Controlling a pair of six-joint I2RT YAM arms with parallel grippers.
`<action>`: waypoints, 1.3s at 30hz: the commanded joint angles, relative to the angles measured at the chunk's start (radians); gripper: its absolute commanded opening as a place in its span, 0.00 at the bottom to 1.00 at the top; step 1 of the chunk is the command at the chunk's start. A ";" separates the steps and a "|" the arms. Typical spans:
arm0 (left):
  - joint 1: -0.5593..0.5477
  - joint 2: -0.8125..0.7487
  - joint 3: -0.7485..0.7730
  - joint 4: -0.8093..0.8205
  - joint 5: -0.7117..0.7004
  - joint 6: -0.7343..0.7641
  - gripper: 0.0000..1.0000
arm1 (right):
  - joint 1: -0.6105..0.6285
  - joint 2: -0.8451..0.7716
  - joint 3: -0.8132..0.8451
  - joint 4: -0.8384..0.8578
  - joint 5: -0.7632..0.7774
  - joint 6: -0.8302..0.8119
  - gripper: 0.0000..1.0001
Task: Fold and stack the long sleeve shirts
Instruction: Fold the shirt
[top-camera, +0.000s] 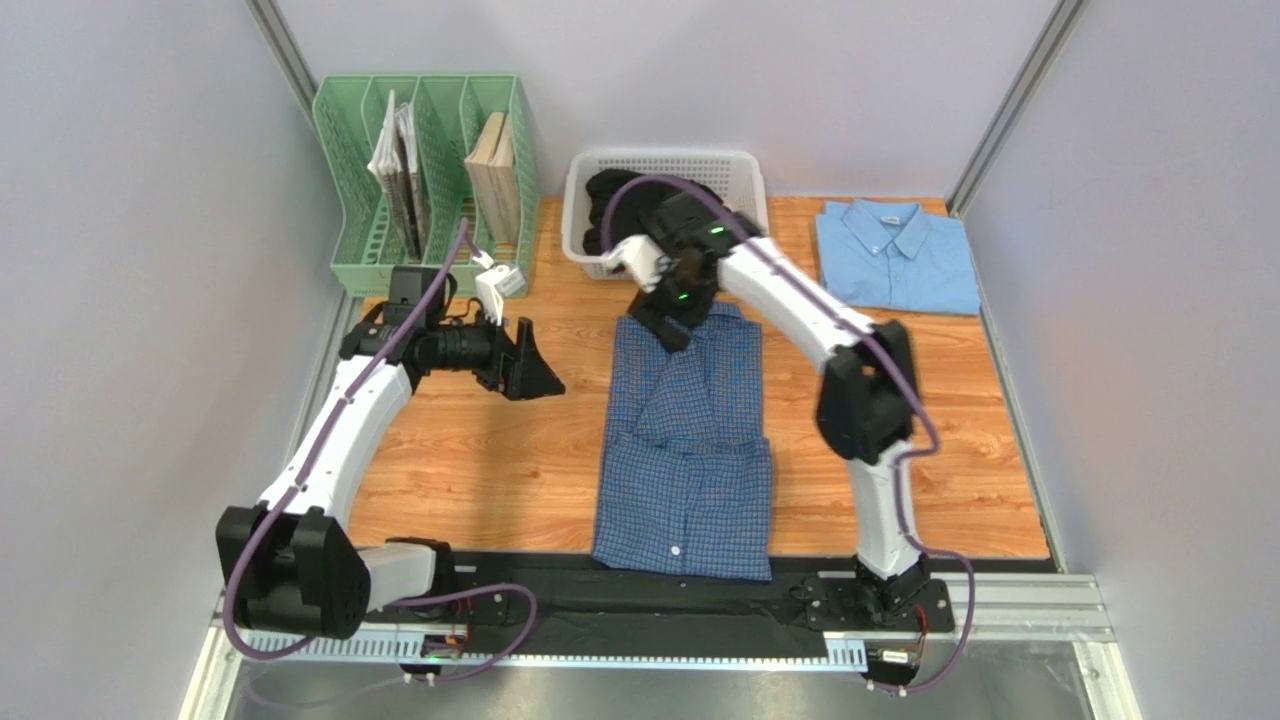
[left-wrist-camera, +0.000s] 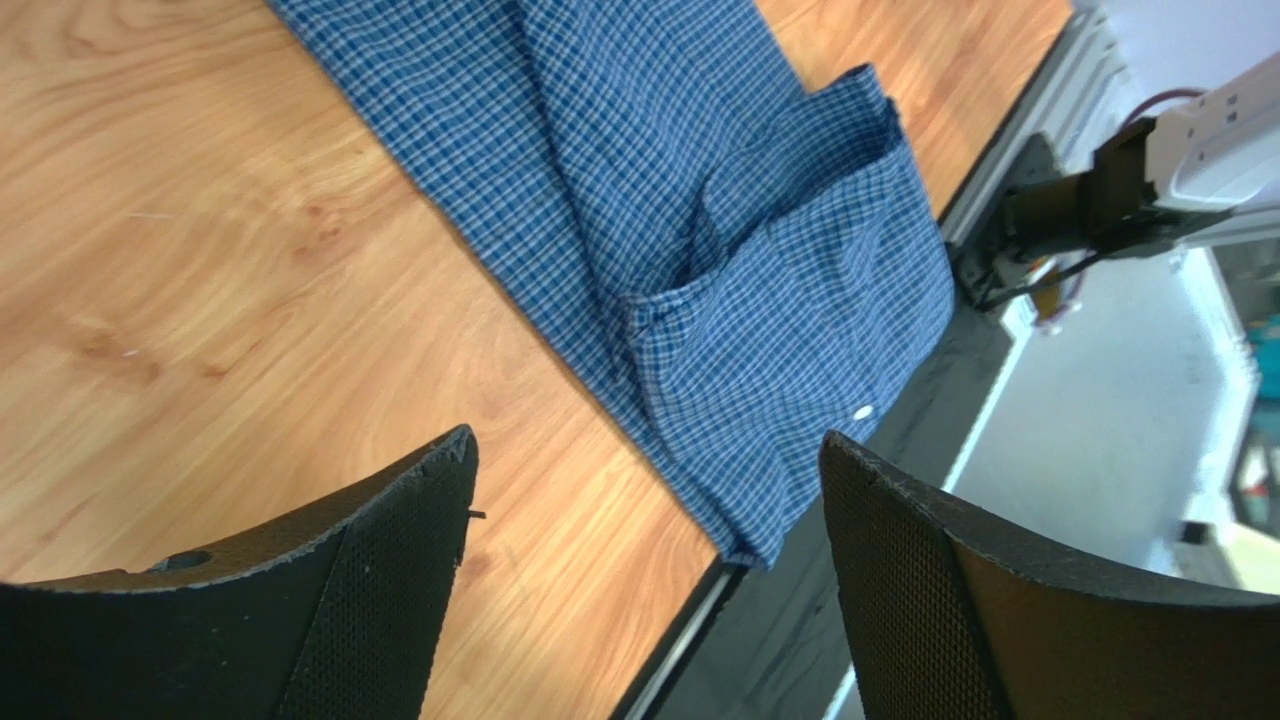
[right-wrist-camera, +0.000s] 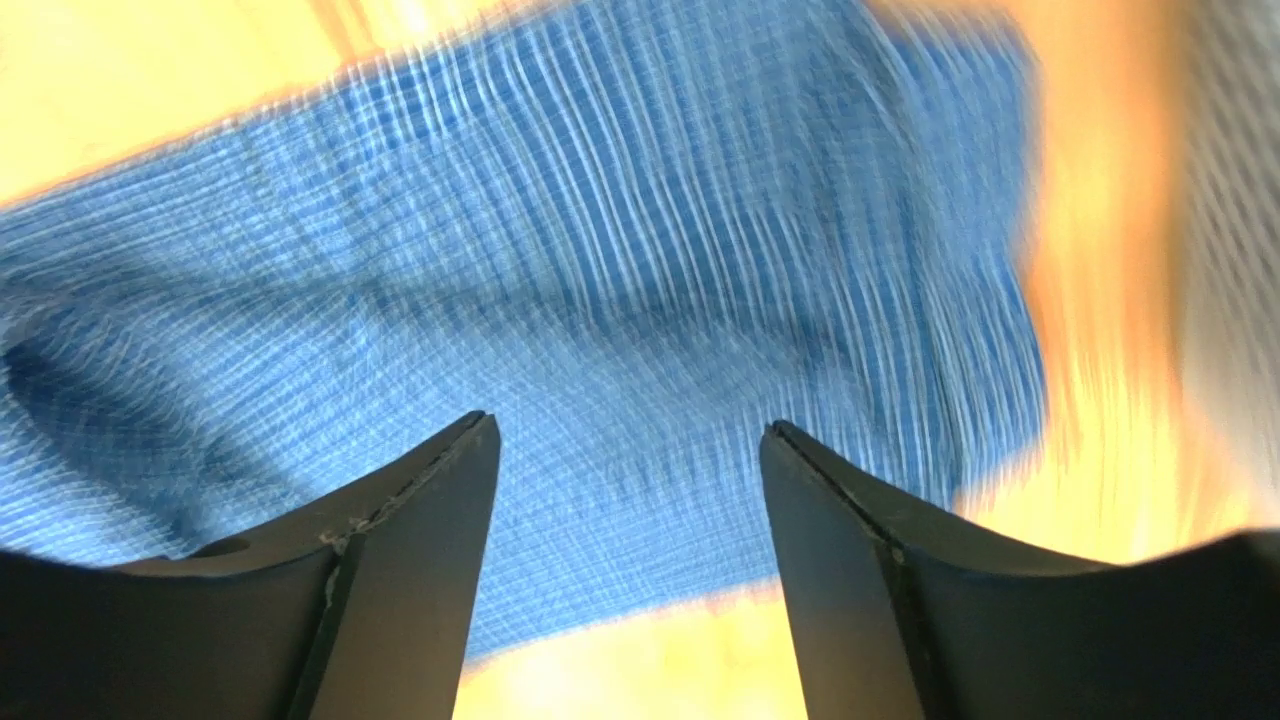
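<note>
The dark blue checked shirt (top-camera: 687, 444) lies flat mid-table, folded into a long strip, its near end at the table's front edge; it also shows in the left wrist view (left-wrist-camera: 721, 255) and, blurred, in the right wrist view (right-wrist-camera: 571, 285). The light blue shirt (top-camera: 896, 255) lies folded at the back right. My left gripper (top-camera: 537, 365) is open and empty, left of the checked shirt and above the wood. My right gripper (top-camera: 672, 321) is open just above the checked shirt's far end.
A white basket (top-camera: 667, 168) holding dark cloth stands at the back centre, right behind my right gripper. A green file rack (top-camera: 425, 180) with books stands at the back left. A black strip and rail (top-camera: 646, 593) run along the front edge.
</note>
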 joint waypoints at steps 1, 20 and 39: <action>-0.016 0.059 -0.054 0.128 0.093 -0.086 0.86 | -0.175 -0.358 -0.237 0.032 -0.224 0.209 0.70; -0.370 0.457 -0.013 0.163 0.023 -0.130 0.72 | -0.436 -0.494 -0.931 0.013 -0.670 0.390 0.69; -0.421 0.566 0.048 0.199 -0.089 -0.166 0.71 | -0.322 -0.422 -0.912 0.147 -0.565 0.383 0.35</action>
